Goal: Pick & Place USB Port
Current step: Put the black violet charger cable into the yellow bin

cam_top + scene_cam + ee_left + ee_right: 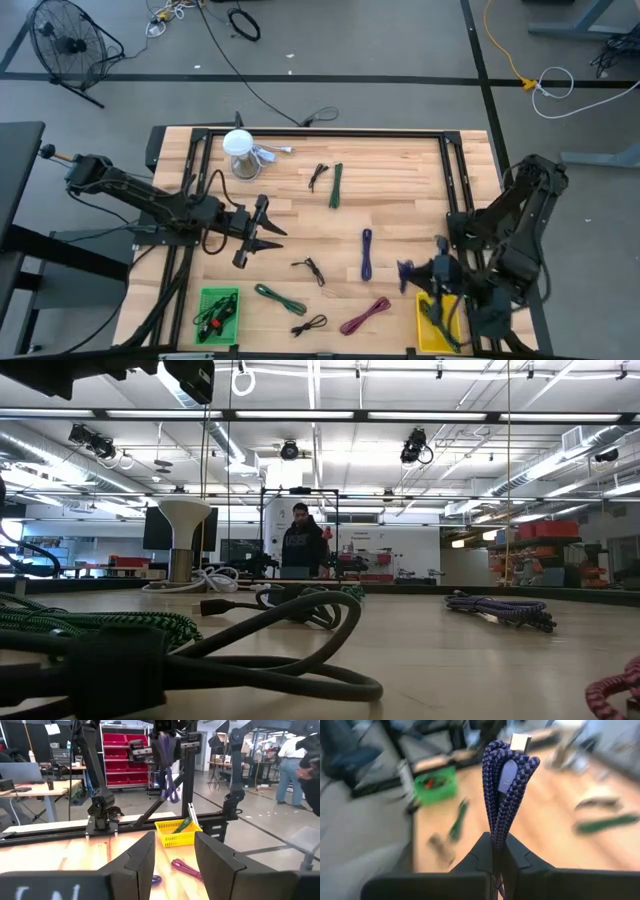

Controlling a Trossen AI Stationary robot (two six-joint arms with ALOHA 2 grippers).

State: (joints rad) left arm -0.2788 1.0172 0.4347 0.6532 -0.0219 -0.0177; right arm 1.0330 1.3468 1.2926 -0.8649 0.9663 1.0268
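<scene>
Yellow bin [428, 325], near right corner of the wooden surface [400, 190]: holds a green cable. Green bin [217, 312], near left: holds dark cables. Right gripper [412, 272] raised just left of the yellow bin, clamped on a folded purple USB cable [506, 785]. Left gripper [262, 232] held over the left-centre of the surface, fingers parted, empty. Loose cables scattered across the surface; a person stands in the room beyond.
</scene>
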